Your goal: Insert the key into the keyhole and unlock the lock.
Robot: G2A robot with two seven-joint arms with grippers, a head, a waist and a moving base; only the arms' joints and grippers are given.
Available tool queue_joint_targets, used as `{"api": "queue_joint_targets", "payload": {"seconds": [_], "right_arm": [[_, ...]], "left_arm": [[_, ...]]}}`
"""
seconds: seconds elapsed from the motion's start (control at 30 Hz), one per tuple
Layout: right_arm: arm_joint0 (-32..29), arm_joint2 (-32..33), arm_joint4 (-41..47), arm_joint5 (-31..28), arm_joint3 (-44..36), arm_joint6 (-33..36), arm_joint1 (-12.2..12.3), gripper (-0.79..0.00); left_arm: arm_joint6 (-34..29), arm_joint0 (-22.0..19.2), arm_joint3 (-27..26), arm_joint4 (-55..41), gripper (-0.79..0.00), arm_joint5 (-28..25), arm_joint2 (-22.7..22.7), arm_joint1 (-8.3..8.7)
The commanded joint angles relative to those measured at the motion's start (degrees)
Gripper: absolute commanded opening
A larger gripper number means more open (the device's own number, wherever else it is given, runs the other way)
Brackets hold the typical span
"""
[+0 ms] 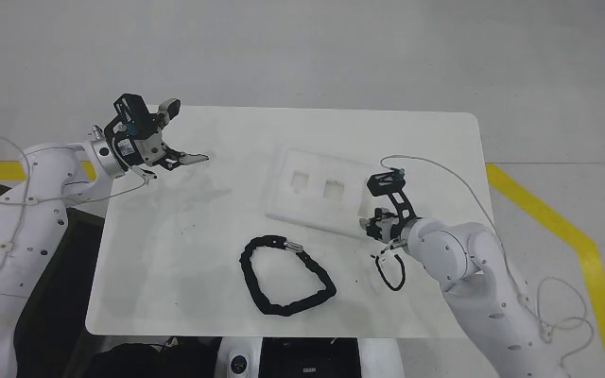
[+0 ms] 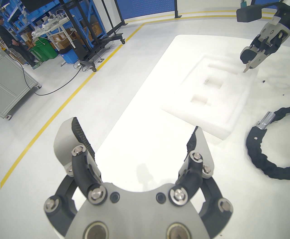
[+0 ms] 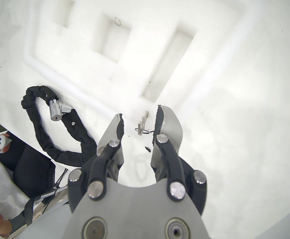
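The black fabric-covered chain lock (image 1: 284,276) lies looped on the white table near the front edge. Its chrome lock cylinder (image 3: 55,111) faces the right wrist camera with the keyhole showing, and its chrome end (image 2: 266,120) is visible from the other arm. The small silver key (image 3: 142,124) with its ring lies beside the foam tray's edge, between the fingers of my right gripper (image 3: 139,112), close to one pad. That gripper (image 1: 376,227) is open around it. My left gripper (image 2: 135,124) hangs open and empty over the table's far left corner (image 1: 189,160), well away from the lock.
A white foam tray (image 1: 326,189) with rectangular recesses sits mid-table behind the chain; a loose small ring (image 3: 117,20) lies in one recess. A thin black cord loop (image 1: 390,271) lies under the right arm. Black crumbs (image 3: 147,148) dot the table near the key.
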Motion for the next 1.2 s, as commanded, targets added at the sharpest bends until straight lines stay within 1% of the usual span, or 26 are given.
{"api": "queue_joint_targets", "payload": {"seconds": [0.0,0.1,0.2,0.23,0.33,0.4,0.47,0.8,1.0,1.1,1.17], "right_arm": [[0.2,-0.2,-0.2,-0.2,0.1,0.2,0.0,-0.585],[0.6,-0.7,-0.4,-0.3,0.6,0.4,-0.1,-0.597],[1.0,-1.1,-0.4,-0.3,1.4,0.4,-0.2,-0.637],[1.2,-1.2,-0.5,-0.3,1.6,0.4,-0.2,-0.665],[1.6,-1.5,-0.5,-0.2,2.2,0.6,-0.3,-0.686],[1.7,-1.6,-0.6,0.0,2.4,0.7,-0.3,-0.745],[1.9,-1.6,-0.8,0.3,2.6,0.8,-0.3,-0.785],[2.5,-1.8,-1.9,1.0,1.9,1.9,-0.4,-0.785],[3.1,-2.4,-6.1,2.1,-0.4,4.5,-0.3,-0.785],[3.5,-3.0,-9.8,2.8,-1.5,6.8,-0.3,-0.785],[3.8,-3.4,-10.3,3.1,-1.9,7.6,-0.4,-0.785]], "left_arm": [[0.0,0.0,0.0,0.0,0.0,0.0,0.0,0.0],[0.0,0.0,0.0,0.0,0.0,0.0,0.0,0.0],[0.0,0.0,0.0,0.0,0.0,0.0,0.0,0.0],[0.0,0.0,0.0,0.0,0.0,0.0,0.0,0.0],[0.0,0.0,0.0,0.0,0.0,0.0,0.0,0.0],[0.0,0.0,0.0,0.0,0.0,0.0,0.0,0.0],[0.0,0.0,0.0,0.0,0.0,0.0,0.0,0.0],[0.0,0.0,0.0,0.0,0.0,0.0,0.0,0.0],[0.0,0.0,0.0,0.0,0.0,0.0,0.0,0.0],[0.0,0.0,0.0,0.0,0.0,0.0,0.0,0.0],[0.0,0.0,0.0,0.0,0.0,0.0,0.0,0.0]]}}
